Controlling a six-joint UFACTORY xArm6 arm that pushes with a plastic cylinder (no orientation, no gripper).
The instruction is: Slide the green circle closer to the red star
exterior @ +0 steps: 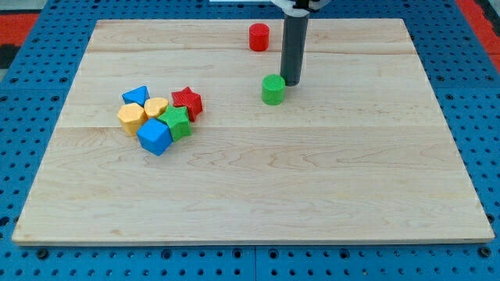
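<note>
The green circle (273, 90) stands on the wooden board a little above its middle. The red star (187, 101) lies to the view's left of it, at the right edge of a cluster of blocks. My tip (291, 83) is down on the board just to the view's right of the green circle and slightly above it, close to or touching its edge. The dark rod rises from there to the view's top.
The cluster at the left holds a blue triangle-like block (136, 96), a yellow heart (156, 107), a yellow hexagon (130, 118), a green star (177, 123) and a blue cube (155, 136). A red cylinder (258, 37) stands near the board's top edge.
</note>
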